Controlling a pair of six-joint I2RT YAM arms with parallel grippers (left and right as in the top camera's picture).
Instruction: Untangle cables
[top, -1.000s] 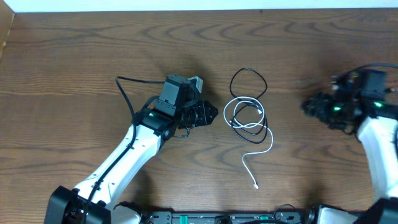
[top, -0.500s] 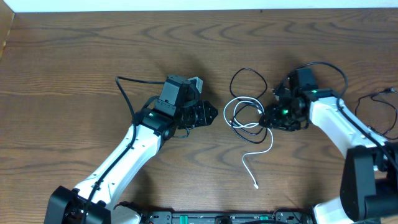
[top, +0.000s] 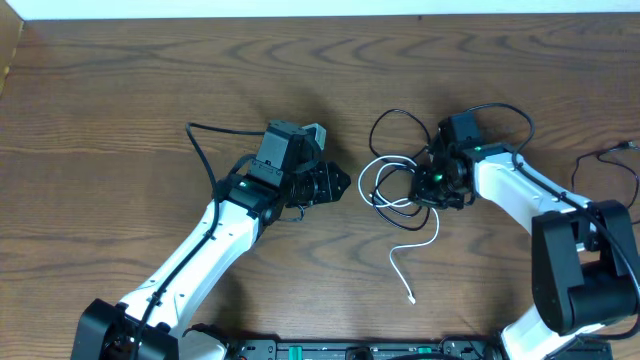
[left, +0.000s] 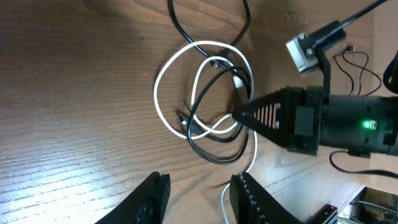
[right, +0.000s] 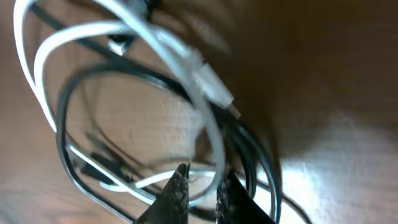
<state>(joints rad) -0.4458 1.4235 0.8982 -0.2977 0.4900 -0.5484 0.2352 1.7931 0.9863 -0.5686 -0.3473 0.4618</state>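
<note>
The white cable (top: 432, 232) and black cable (top: 400, 113) lie looped together at the table's middle, the white tail trailing toward the front. My right gripper (top: 425, 185) sits on the bundle's right side. In the right wrist view its jaws (right: 200, 177) are pinched on a strand of the white cable (right: 81, 34), with black cable (right: 62, 118) loops around them. My left gripper (top: 340, 182) hovers just left of the bundle. It stands open (left: 200, 180) with bare wood between its fingers, the white cable (left: 163, 74) and black cable (left: 176, 25) ahead of it.
A thicker black arm cable (top: 200, 145) curls behind the left arm. Another (top: 600, 155) runs off at the right edge. The table's back edge (top: 320, 18) meets a white wall. The right arm's body lies across the right side.
The right arm swung in from the far right onto the cable bundle, and its jaws closed there. The left arm and the cables' layout look unchanged.
</note>
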